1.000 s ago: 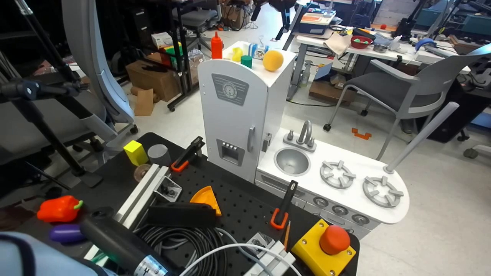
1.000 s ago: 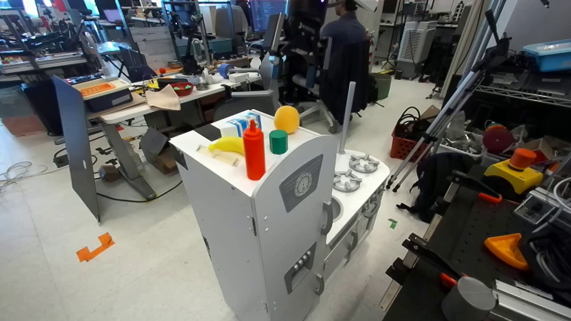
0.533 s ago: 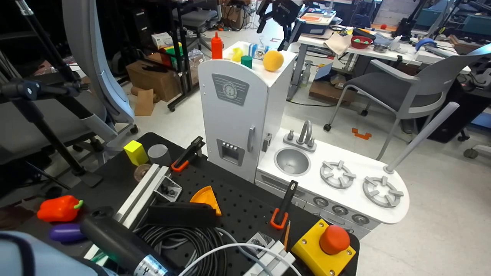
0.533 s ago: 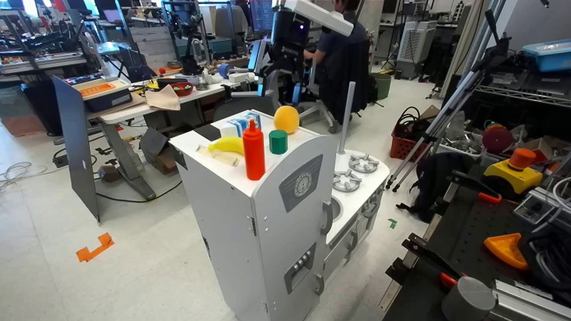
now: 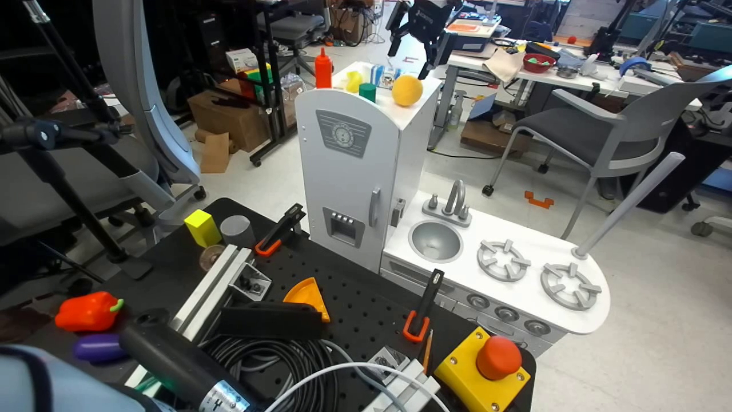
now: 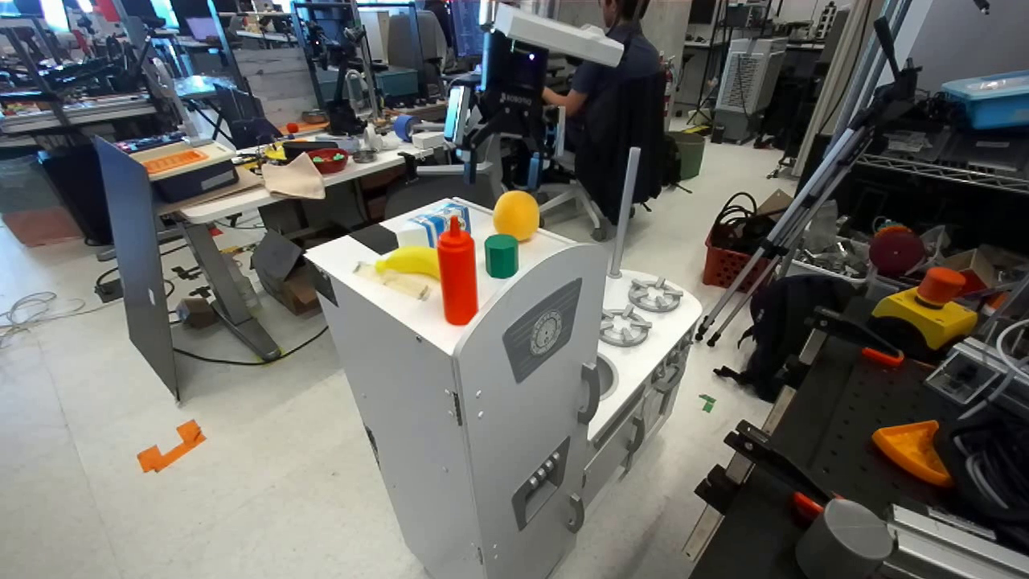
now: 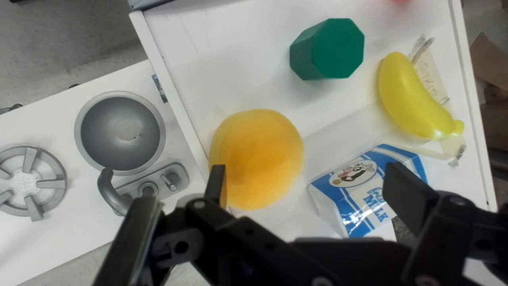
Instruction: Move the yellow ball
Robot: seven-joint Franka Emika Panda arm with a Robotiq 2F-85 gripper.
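The yellow ball (image 5: 407, 90) rests on the flat top of the tall white toy fridge, near its sink-side edge. It also shows in the exterior view (image 6: 516, 215) and, large, in the wrist view (image 7: 258, 151). My gripper (image 7: 307, 178) is open, with a wide empty gap between the fingers. In the wrist view one finger (image 7: 216, 182) overlaps the ball's lower left edge, and the other lies over the milk carton. In both exterior views the gripper (image 5: 408, 64) hangs above and behind the fridge top, apart from the ball; it also shows here (image 6: 502, 177).
On the fridge top are a green octagonal block (image 7: 327, 49), a yellow banana (image 7: 412, 95), a blue-white milk carton (image 7: 363, 186) and a red bottle (image 6: 458, 277). The lower toy counter has a sink (image 5: 436, 240), burners and an upright grey post (image 5: 629, 203). A black pegboard table (image 5: 354, 309) stands in front.
My gripper has come down toward the fridge top, most of it in the earlier half second. It has stayed open. The ball and the other objects have not moved.
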